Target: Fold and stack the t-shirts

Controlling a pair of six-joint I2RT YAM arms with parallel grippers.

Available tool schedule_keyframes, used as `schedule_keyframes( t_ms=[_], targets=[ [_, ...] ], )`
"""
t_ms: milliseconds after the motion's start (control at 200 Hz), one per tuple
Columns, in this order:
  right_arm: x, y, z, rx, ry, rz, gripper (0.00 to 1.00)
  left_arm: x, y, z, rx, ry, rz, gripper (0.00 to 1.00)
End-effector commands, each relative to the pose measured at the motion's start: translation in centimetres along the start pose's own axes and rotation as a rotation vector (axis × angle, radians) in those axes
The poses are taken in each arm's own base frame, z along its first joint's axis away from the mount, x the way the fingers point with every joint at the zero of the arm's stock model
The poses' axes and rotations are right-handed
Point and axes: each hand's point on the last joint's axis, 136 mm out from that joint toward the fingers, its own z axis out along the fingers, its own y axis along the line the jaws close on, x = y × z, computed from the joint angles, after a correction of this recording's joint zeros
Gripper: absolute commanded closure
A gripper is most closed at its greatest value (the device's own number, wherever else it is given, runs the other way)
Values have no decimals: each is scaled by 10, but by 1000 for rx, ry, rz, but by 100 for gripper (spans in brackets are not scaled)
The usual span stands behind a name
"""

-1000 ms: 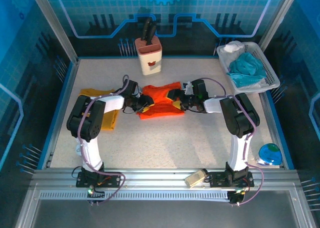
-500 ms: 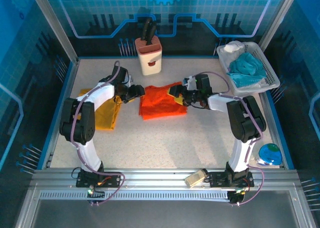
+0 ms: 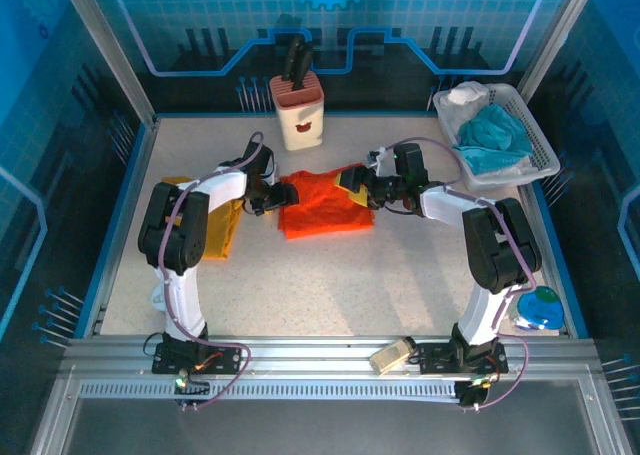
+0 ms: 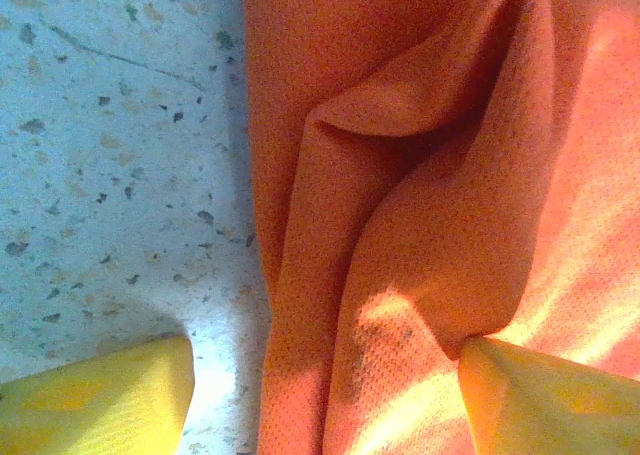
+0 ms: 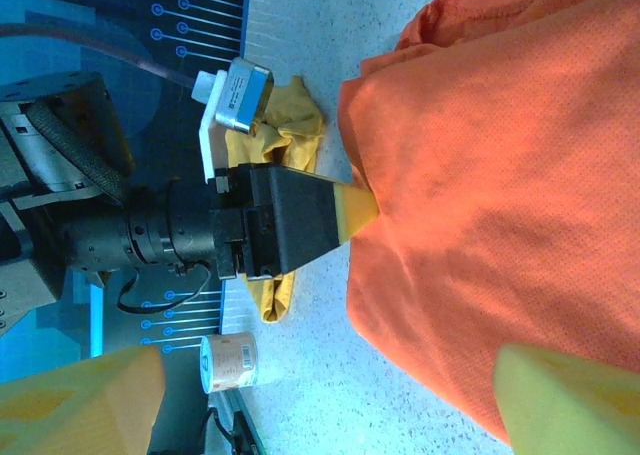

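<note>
Table-top scene: the left gripper (image 4: pixel 325 365) stands released at the left edge of the orange shirt (image 3: pixel 325 205), one fingertip (image 4: pixel 110 405) over the bare table (image 3: pixel 400 265), the other resting on a fold of the cloth. The right gripper (image 5: pixel 330 370) (fingers also spread wide, holding nothing) sits at the shirt's far right corner. The yellow shirt (image 3: pixel 215 225) lies crumpled further left, partly under the left arm.

No legible text anywhere.
</note>
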Motion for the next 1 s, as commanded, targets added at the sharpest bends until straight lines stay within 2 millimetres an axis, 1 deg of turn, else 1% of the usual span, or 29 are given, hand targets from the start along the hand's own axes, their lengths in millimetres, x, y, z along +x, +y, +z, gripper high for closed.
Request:
schedule_keyframes(
  t_ms=[0,145,245,395,475,530,560,585,725,866,996],
  targets=[
    [1,4,-11,-14,5,-10,14,11,-27,22,66,44,53,33],
    [0,3,-12,-27,6,4,15,16,-38,28,73,62,51,41],
    [0,3,-14,-35,3,13,15,21,-42,33,76,80,40,44],
    [0,7,-20,-53,1,29,15,26,-40,39,66,98,23,53],
    [0,10,-22,-55,-1,28,16,28,-38,40,57,101,20,60],
    [0,11,-25,-55,-4,32,16,27,-37,38,50,101,21,68],
    [0,12,-27,-58,-5,34,16,26,-37,36,44,100,25,75],
    [0,14,-28,-62,-6,34,16,26,-37,35,40,99,31,79],
    [-1,23,-41,-63,-18,29,16,21,-37,17,6,71,86,100],
    [1,22,-56,-16,-29,26,16,17,-31,-17,-73,17,178,100],
    [3,19,-65,11,-37,30,16,19,-18,-57,-189,-17,277,100]
  ],
)
